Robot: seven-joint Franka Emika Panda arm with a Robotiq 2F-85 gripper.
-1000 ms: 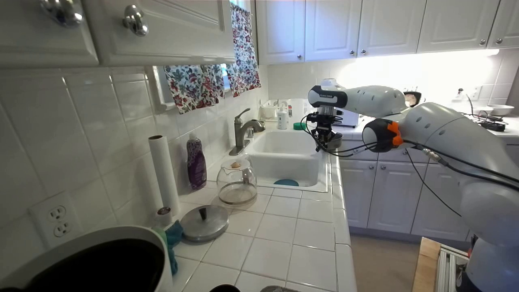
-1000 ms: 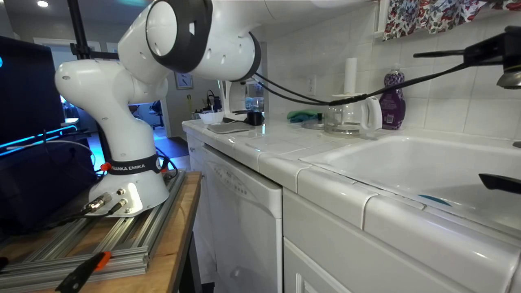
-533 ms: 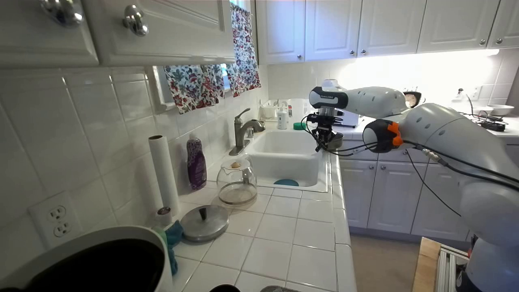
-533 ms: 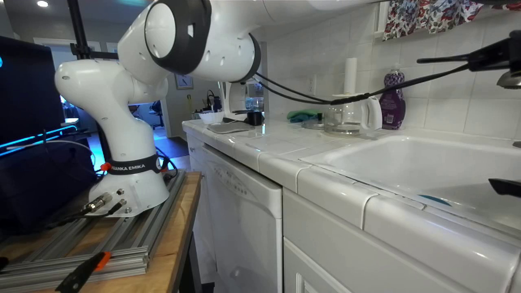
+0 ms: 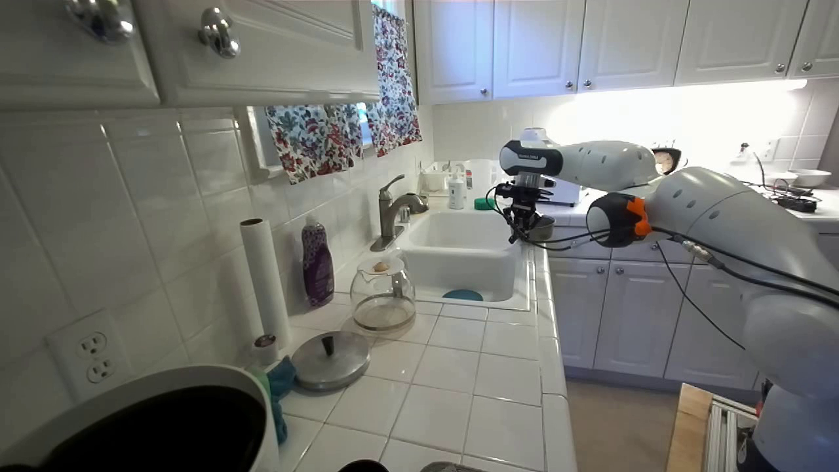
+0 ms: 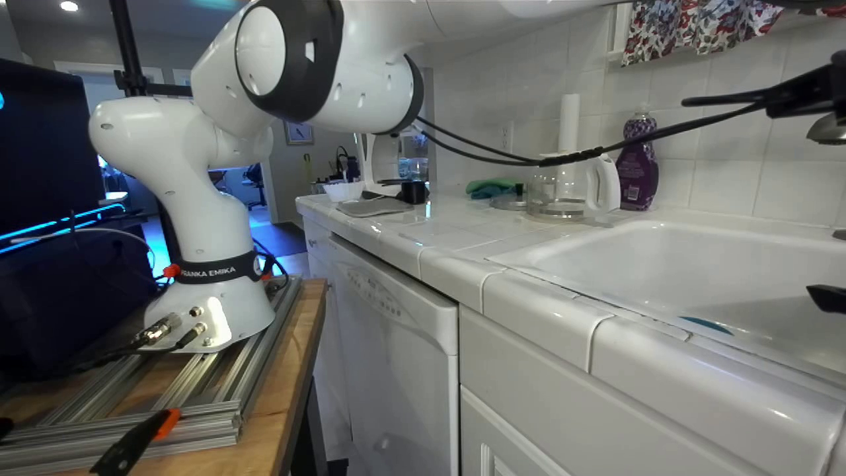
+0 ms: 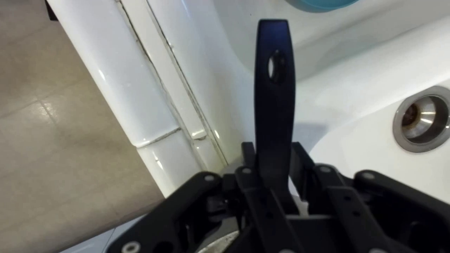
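Note:
My gripper (image 7: 273, 154) points down, with its fingers around the black handle (image 7: 275, 102) of a grey metal pot. The handle sticks out past the fingers, with a hanging hole near its tip. Only part of the pot's rim (image 7: 220, 243) shows in the wrist view, behind the fingers. In an exterior view the gripper (image 5: 522, 226) is over the front edge of the white double sink (image 5: 518, 303), with the pot (image 5: 543, 227) just beyond it. In an exterior view only the handle's tip (image 6: 827, 297) shows, at the right edge; the pot is out of frame there.
A teal item (image 5: 463, 295) lies in the near basin. A metal faucet (image 5: 392, 213) stands behind the sink. A glass carafe (image 5: 383, 295), a metal lid (image 5: 331, 360), a purple bottle (image 5: 318, 265) and a paper roll (image 5: 265, 285) stand along the counter. Black cables (image 6: 581, 157) hang from the arm.
The handle's tip and the black gripper part have shifted slightly right in an exterior view, the gripper part also slightly down. The fingers have opened a little around the handle.

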